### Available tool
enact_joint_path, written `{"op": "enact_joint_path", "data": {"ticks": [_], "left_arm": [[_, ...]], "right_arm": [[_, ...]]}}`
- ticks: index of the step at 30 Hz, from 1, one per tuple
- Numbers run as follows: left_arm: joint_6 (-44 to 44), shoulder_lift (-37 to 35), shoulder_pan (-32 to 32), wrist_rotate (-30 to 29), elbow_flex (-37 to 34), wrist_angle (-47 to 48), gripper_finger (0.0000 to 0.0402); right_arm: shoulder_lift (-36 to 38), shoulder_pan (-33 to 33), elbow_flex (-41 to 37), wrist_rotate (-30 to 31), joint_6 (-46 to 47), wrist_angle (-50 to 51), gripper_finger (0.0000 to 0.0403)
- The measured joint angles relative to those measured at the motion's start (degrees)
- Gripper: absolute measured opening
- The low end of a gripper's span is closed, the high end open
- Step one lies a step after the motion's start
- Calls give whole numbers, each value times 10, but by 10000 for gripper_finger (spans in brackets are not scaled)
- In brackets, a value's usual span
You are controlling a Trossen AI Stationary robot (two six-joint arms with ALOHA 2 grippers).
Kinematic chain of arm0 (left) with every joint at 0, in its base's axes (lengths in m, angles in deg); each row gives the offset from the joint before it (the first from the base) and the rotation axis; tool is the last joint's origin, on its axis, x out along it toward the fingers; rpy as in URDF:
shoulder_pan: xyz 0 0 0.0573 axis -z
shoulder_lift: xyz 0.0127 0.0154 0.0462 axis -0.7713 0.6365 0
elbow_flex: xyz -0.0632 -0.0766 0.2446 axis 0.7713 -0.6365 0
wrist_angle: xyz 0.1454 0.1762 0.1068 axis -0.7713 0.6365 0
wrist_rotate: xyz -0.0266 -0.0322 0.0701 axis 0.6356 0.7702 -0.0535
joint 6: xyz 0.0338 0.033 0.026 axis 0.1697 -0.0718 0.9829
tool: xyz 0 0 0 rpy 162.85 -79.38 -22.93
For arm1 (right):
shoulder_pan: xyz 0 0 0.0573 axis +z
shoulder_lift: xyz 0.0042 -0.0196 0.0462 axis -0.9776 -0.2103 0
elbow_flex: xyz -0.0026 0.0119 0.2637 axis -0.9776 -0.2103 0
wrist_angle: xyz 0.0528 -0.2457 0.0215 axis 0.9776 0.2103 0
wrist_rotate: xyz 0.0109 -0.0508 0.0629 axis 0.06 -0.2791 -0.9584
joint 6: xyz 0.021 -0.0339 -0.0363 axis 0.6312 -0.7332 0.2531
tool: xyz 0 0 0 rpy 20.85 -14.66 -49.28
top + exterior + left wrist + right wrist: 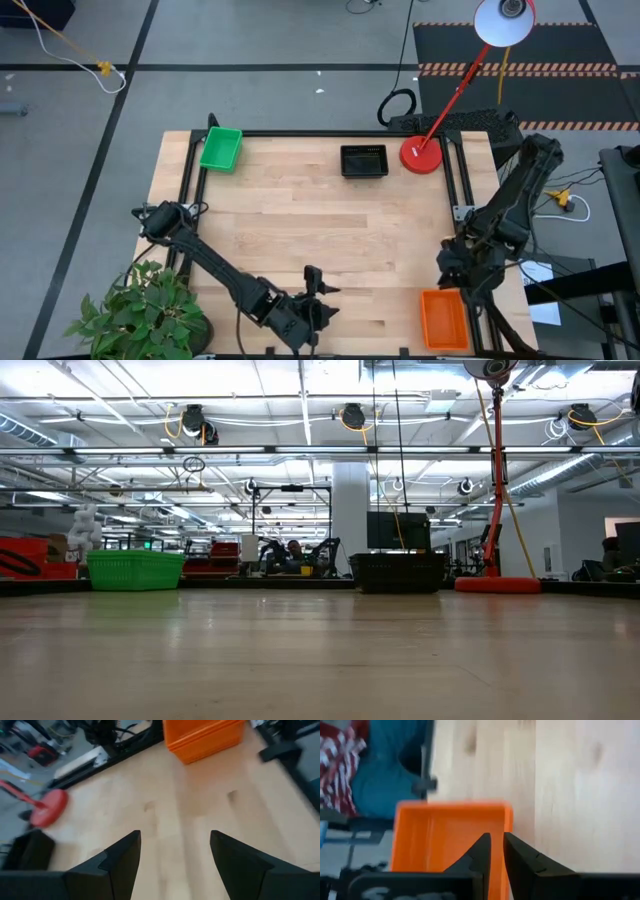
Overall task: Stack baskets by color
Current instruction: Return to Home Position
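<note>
From above, my left gripper (314,290) hung over the near edge of the tabletop (300,215), about midway along it. My right gripper (458,275) sat by the right edge, just beside the orange basket (443,320) in the near-right corner. The green basket (220,148) lay in the far-left corner and the black basket (363,161) at the far edge, near the red lamp base (421,155). With only one spot per colour, I judged each was a finished stack. The stacks were kept well apart so the colours stayed separate, and only my left arm was drawn in clear of them.

At table height, neither gripper showed. The green basket (135,570) and black basket (398,572) stood upright at the far edge, with the lamp base (497,585) beside the black one.

From my left wrist, my left gripper (175,840) was spread wide with bare wood (200,805) between the fingers and nothing held. The orange basket (205,735) lay ahead across the tabletop, the lamp base (47,810) off to one side.

From my right wrist, my right gripper (496,842) was closed to a thin slit and empty, poised above the rim of the orange basket (445,835). That fitted a release, since nothing there needed holding.
</note>
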Motion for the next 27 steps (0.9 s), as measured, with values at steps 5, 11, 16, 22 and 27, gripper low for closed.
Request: {"op": "enact_joint_path", "data": {"ticks": [5, 11, 16, 22, 27], "left_arm": [[70, -56, 1, -41, 0, 13, 241], [99, -141, -18, -44, 0, 41, 211], [107, -201, -53, -42, 0, 118, 144], [48, -271, -104, -27, -33, 146, 61], [74, -338, -120, 30, -165, 50, 7]], "right_arm": [[-17, -31, 68, 90, -146, -3, 47], [-42, -91, 122, 123, -413, -81, 21], [-43, -170, 122, 123, -619, -156, 5], [-42, -293, 117, 57, -717, -196, 1], [-42, -380, 82, -24, -751, -245, 1]]}}
